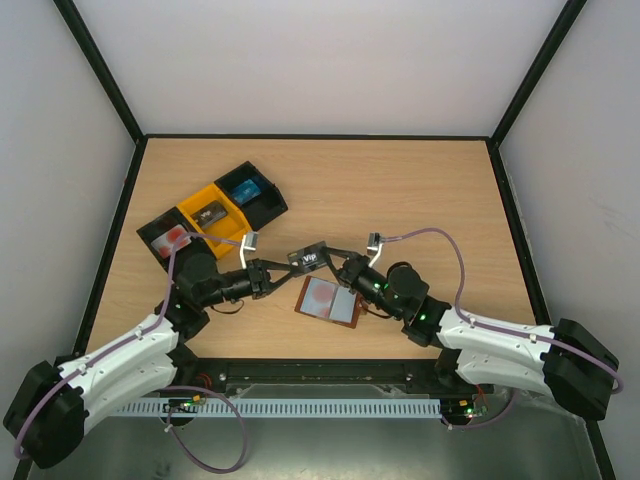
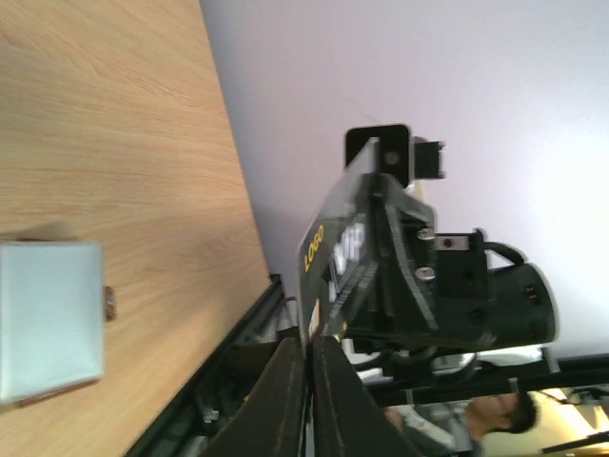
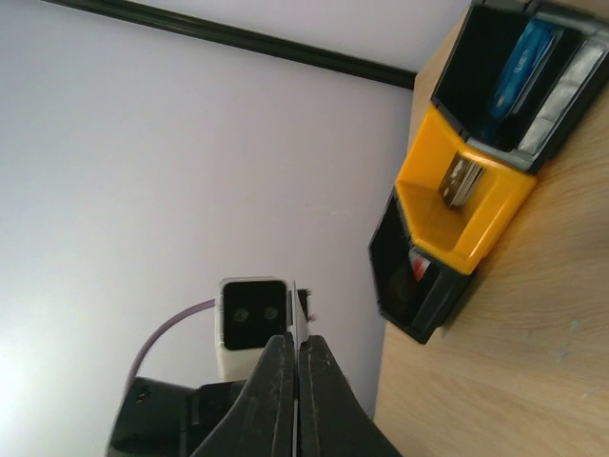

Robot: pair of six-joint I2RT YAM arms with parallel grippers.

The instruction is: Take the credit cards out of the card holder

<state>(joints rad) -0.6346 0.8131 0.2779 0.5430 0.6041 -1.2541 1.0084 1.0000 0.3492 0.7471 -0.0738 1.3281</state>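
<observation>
Both arms meet over the middle of the wooden table. Between them hangs a dark plastic card with white lettering, lifted above the wood. The left gripper is closed on one end of it and the right gripper is closed on the other end. In both wrist views the fingers pinch the thin edge with no gap. To me it looks like a passing from one arm to the other.

The small brown bifold card holder lies open and flat on the table, just beside the held card on the side of the arm bases. In its left pocket I see a pale card with a red patch. So I judge the work is not finished: this one is left inside, and the dark one is not put down yet.

At the far left stands a row of three open trays, black, yellow and black, close to the table's left edge. A blue card lies in the far one, and the other two also hold something. The wood between the held card and this row carries nothing I can see, but the left arm's own cable hangs near there.
</observation>
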